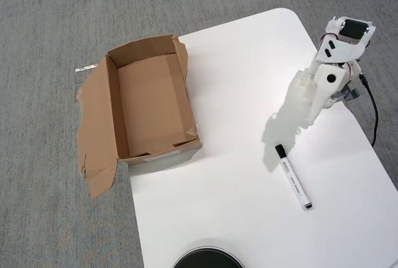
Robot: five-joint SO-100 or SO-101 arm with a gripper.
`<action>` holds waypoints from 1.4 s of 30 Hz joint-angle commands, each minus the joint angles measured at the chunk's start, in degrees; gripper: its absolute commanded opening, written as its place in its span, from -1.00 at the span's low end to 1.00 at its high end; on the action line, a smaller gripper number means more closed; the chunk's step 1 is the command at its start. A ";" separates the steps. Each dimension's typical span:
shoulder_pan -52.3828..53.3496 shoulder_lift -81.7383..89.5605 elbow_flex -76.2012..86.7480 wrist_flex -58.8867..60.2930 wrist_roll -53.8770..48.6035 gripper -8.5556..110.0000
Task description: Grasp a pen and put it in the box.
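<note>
Pen (293,176) is lying flat on the white worktop (236,156), lower right of the frame, black cap pointing up; box (152,103) sits open and empty at upper left, hanging off the worktop edge; pincer (297,117) hovers just above the pen, can't tell if it's spread or pressed together.

Pen (293,176) apart from box (153,102)

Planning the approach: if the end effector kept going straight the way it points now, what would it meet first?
Probably the bare white table: the end effector points down and leftward. The pen lies off that line; depth is unclear.
</note>
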 commanded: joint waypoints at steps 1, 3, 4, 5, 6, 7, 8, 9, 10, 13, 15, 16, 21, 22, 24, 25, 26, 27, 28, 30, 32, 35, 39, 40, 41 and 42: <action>-3.12 -0.53 -1.01 -0.44 5.32 -0.84; -4.09 -4.39 -1.27 -0.53 5.32 -0.84; -4.53 -6.33 -1.80 -0.53 5.32 -0.84; -4.97 -8.09 -1.98 -0.53 5.32 -0.84; -5.41 -9.49 -2.07 -0.70 5.32 -0.84; -5.76 -10.46 -2.07 -1.14 5.32 -0.84; -5.84 -11.07 -2.15 -2.02 5.32 -0.84; -6.02 -11.51 -2.15 -3.34 5.32 -0.84; -6.02 -11.87 -2.15 -4.92 5.32 -0.84; -5.93 -13.89 -2.15 -10.37 5.32 -0.84; -5.84 -16.26 -2.15 -13.80 5.41 -0.84; -5.84 -17.58 -2.15 -15.56 5.84 -0.84; -6.02 -24.52 -2.15 -23.47 13.23 -0.84; -6.02 -25.75 -2.15 -24.70 15.25 -0.84; -6.02 -27.95 -2.07 -26.81 19.03 -0.84; -6.02 -28.83 -2.07 -27.33 20.70 -0.84; -5.84 -29.62 -1.98 -27.69 22.10 -0.84; -5.67 -30.32 -1.80 -27.69 23.16 -0.84; -5.49 -30.85 -1.36 -27.69 23.77 -0.84; -5.23 -31.90 -1.10 -27.16 24.04 -0.84; -5.14 -33.40 -0.83 -26.98 24.04 -0.84; -5.05 -37.62 0.48 -27.33 24.04 -0.84; -5.05 -44.47 1.45 -27.69 24.04 -0.84; -5.05 -46.05 1.36 -27.69 23.95 -0.84; -5.05 -47.46 1.19 -27.69 23.86 -0.84; -5.05 -48.69 1.01 -27.69 23.77 -0.84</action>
